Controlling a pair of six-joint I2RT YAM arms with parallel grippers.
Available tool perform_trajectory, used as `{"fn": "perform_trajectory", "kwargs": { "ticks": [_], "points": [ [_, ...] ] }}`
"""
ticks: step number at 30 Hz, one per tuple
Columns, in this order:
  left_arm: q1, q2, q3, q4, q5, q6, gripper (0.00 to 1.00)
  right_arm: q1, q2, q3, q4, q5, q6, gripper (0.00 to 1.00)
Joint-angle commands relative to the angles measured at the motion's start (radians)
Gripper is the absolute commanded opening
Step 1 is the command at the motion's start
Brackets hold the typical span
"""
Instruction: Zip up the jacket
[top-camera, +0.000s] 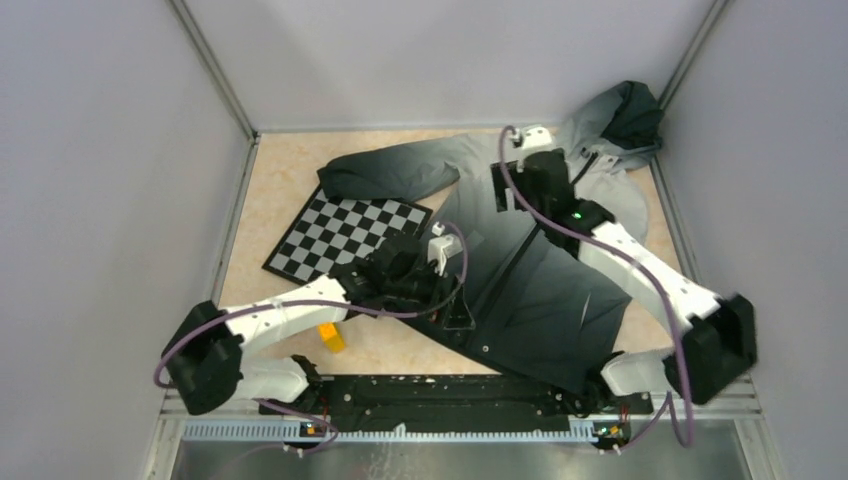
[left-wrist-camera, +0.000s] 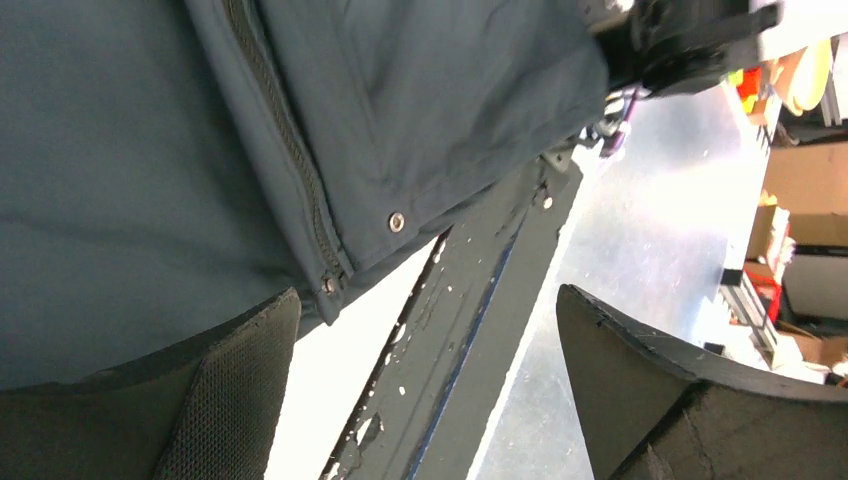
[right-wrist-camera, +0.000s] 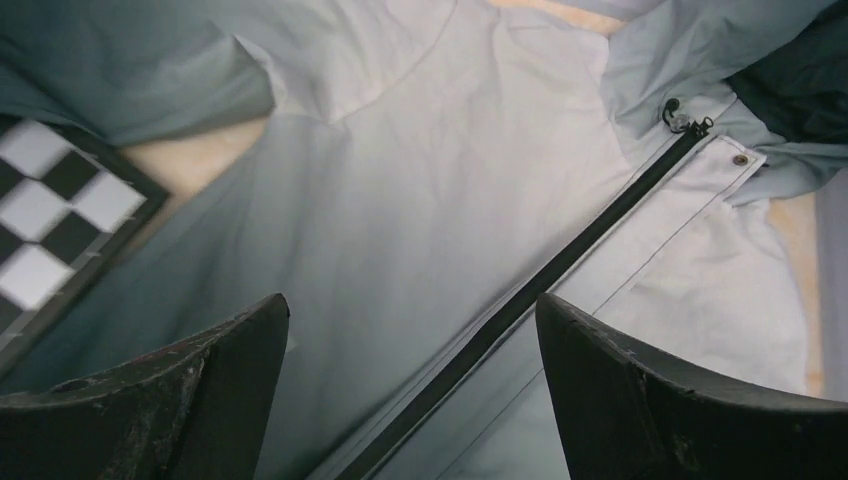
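Note:
The jacket (top-camera: 540, 280) lies flat on the table, with its dark hood at the far right and its black hem near the front edge. Its dark zipper (top-camera: 520, 255) runs down the middle. My left gripper (top-camera: 457, 310) is open near the zipper's bottom end. In the left wrist view (left-wrist-camera: 430, 330) the zipper's bottom end (left-wrist-camera: 330, 284) and a snap (left-wrist-camera: 397, 221) lie just beyond my left finger (left-wrist-camera: 235, 390). My right gripper (top-camera: 507, 188) is open above the pale chest. In the right wrist view (right-wrist-camera: 415, 310) the zipper (right-wrist-camera: 560, 265) runs between the fingers, and its slider (right-wrist-camera: 686, 124) sits at the collar.
A black-and-white checkerboard (top-camera: 345, 235) lies left of the jacket, partly under a sleeve and my left arm. A small yellow block (top-camera: 331, 337) sits near the front. A black rail (top-camera: 440, 392) runs along the front edge. Grey walls enclose the table.

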Motion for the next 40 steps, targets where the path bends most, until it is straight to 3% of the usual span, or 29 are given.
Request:
{"fn": "perform_trajectory", "kwargs": {
  "ticks": [1, 7, 14, 27, 40],
  "points": [
    [0.001, -0.141, 0.099, -0.099, -0.113, 0.030, 0.99, -0.016, -0.298, -0.091, -0.005, -0.124, 0.175, 0.91],
    [0.001, -0.291, 0.231, -0.126, -0.300, 0.107, 0.99, -0.015, -0.626, -0.087, -0.033, -0.009, 0.150, 0.92],
    [0.001, -0.429, 0.387, -0.087, -0.485, 0.274, 0.99, -0.015, -0.824, 0.022, -0.055, 0.125, 0.115, 0.92],
    [0.001, -0.594, 0.602, -0.052, -0.633, 0.501, 0.99, -0.015, -0.969, 0.091, -0.038, 0.175, 0.033, 0.92],
    [0.001, -0.696, 0.727, -0.109, -0.719, 0.609, 0.99, -0.015, -1.021, 0.090, -0.037, 0.241, -0.041, 0.93]
  ]
}}
